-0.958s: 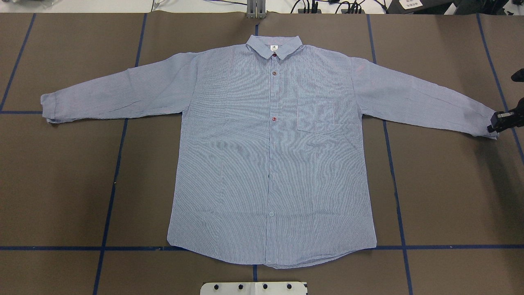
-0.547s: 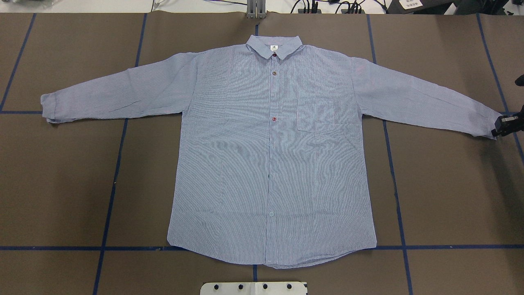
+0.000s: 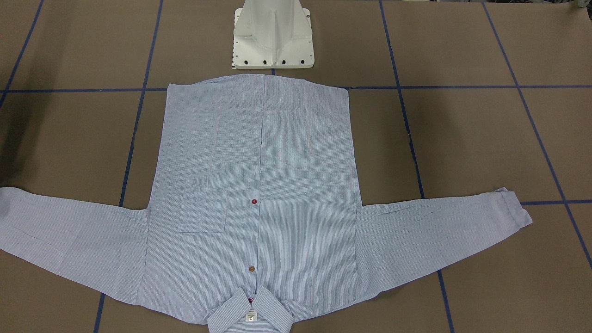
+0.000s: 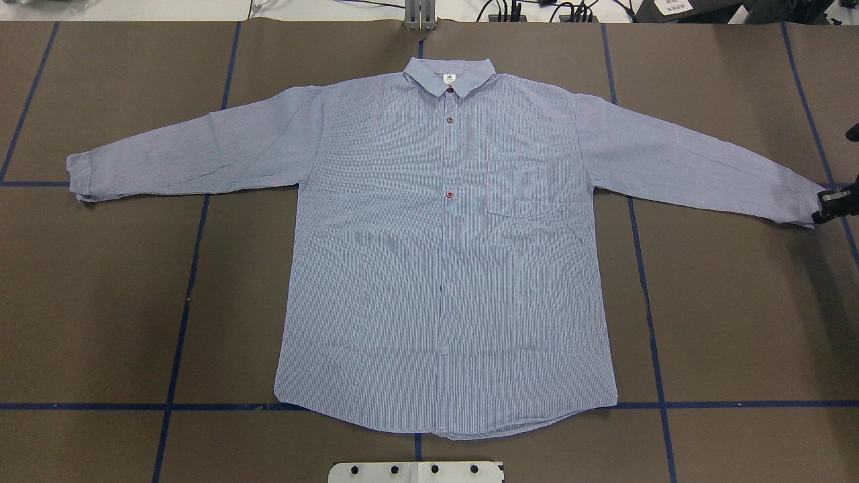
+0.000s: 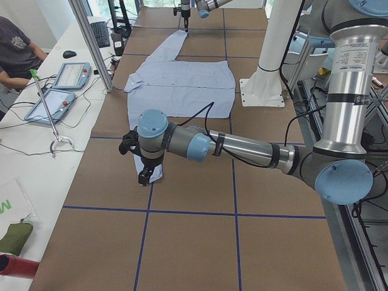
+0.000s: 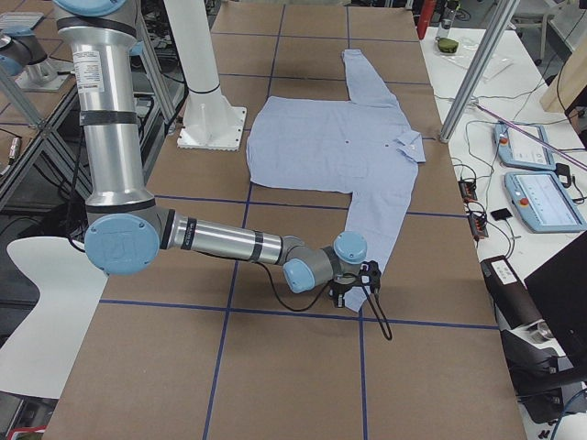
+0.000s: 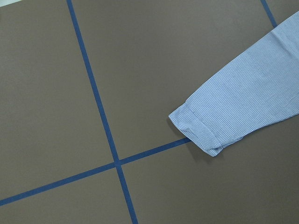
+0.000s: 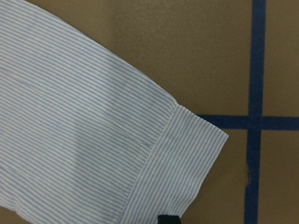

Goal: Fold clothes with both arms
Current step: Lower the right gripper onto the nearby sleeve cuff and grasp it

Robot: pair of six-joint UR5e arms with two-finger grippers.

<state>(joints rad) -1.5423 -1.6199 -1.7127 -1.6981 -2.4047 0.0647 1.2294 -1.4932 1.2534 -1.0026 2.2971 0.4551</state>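
Observation:
The light blue-and-white striped shirt [image 4: 443, 255] lies flat and face up on the brown table, buttoned, collar at the far side, both sleeves spread out sideways. My right gripper [image 4: 827, 208] sits low at the end of the cuff on my right. One black fingertip [image 8: 168, 219] shows at that cuff's edge, and the jaws are almost shut. My left gripper [image 5: 144, 177] hangs high above the other cuff [image 7: 205, 133]. It shows only in the exterior left view, so I cannot tell its state.
The white pedestal base [image 3: 273, 41] stands just behind the shirt's hem. Blue tape lines [image 4: 181, 322] cross the brown table cover. A side bench holds tablets [image 5: 66, 76] and cables, with a seated person [image 5: 15, 48] beside it. A metal post [image 5: 91, 42] rises at the table edge.
My right gripper has slid a little to the right, still at the end of the cuff. The shirt and its sleeves have not moved.

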